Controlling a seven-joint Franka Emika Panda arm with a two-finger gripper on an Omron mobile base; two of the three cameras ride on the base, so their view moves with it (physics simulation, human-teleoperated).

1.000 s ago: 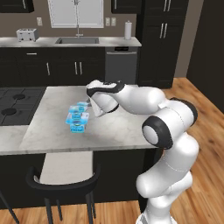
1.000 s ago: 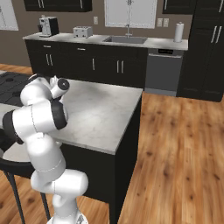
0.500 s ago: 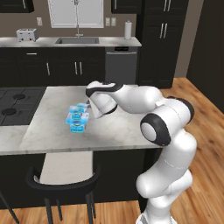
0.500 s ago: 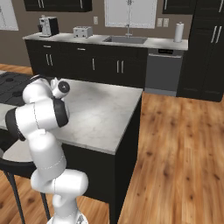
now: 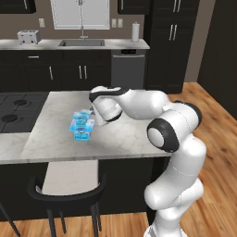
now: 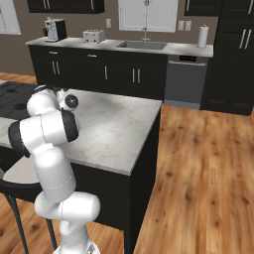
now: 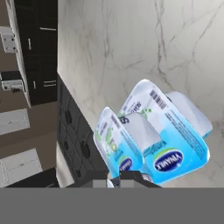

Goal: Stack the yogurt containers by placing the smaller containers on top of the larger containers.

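Three translucent light-blue yogurt containers (image 5: 82,125) huddle together over the marble island, left of my hand. In the hand view the widest, larger container (image 7: 173,146) shows a blue label. A narrower smaller container (image 7: 114,146) stands on its lid. A pale third cup (image 7: 189,111) peeks out behind them. My gripper (image 5: 94,112) sits right at the cluster's upper right side. Its dark fingertips (image 7: 119,177) are shut, pinched on the third cup. The cups' bases are partly hidden by one another.
The larger cup stands on the grey marble island (image 5: 125,134), whose front edge is near it. A black cooktop (image 5: 14,113) lies to the left. A dark chair (image 5: 65,190) stands below the front edge. My arm crosses the island (image 6: 114,129) from the right.
Hardly anything differs: the hand has crept slightly toward the cups, the jaws stay shut, and the two stacked cups keep their place.
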